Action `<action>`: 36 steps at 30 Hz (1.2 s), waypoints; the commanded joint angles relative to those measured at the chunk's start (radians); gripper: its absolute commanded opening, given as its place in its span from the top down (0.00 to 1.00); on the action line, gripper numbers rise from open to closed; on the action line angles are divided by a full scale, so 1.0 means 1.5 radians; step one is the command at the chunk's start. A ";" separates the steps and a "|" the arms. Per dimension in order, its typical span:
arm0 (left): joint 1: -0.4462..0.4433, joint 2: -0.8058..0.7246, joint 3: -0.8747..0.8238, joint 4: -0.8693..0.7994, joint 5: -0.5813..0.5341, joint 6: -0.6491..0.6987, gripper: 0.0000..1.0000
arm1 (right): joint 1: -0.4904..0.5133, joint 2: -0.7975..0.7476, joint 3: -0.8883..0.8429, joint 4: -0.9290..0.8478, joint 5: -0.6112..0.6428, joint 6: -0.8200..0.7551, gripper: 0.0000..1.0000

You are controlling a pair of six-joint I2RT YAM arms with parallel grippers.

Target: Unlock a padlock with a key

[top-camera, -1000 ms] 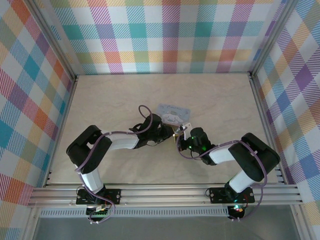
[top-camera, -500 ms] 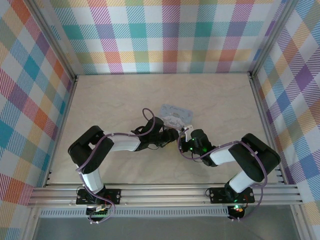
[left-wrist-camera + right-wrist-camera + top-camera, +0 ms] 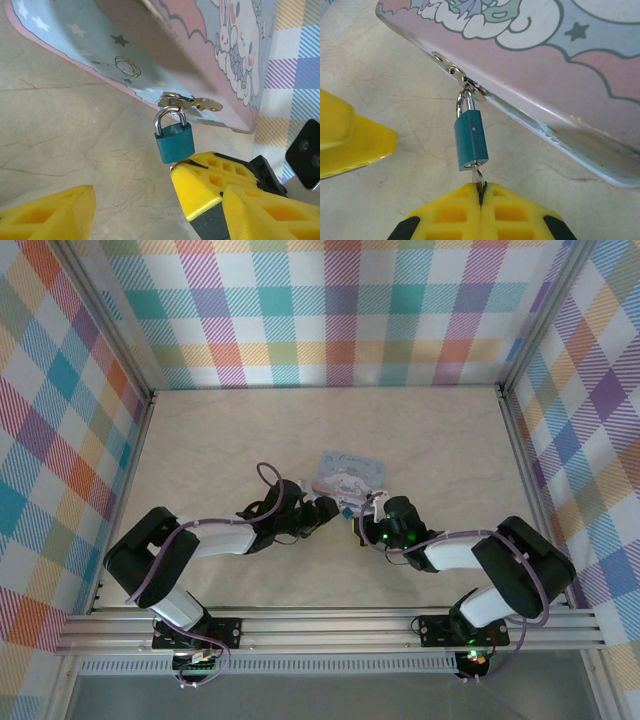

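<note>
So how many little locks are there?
1. The padlock hangs from the clasp on the tin, the key in its bottom pinched by the right tool. Another could hide under the tin.

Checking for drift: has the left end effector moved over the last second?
Yes. The left end effector drew back leftward, toward the plaid left wall, away from the light-blue cartoon-print tin.

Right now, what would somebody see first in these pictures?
A tiny blue padlock hangs from the latch of the cartoon tin, right at the centre. Just under it, the right claw pinches a little key poking into the padlock's bottom. Bright plaid walls stand all around.
</note>
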 commanded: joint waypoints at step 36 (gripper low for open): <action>-0.030 0.134 0.004 0.244 -0.012 -0.132 0.58 | 0.004 -0.037 0.072 -0.094 -0.076 0.232 0.98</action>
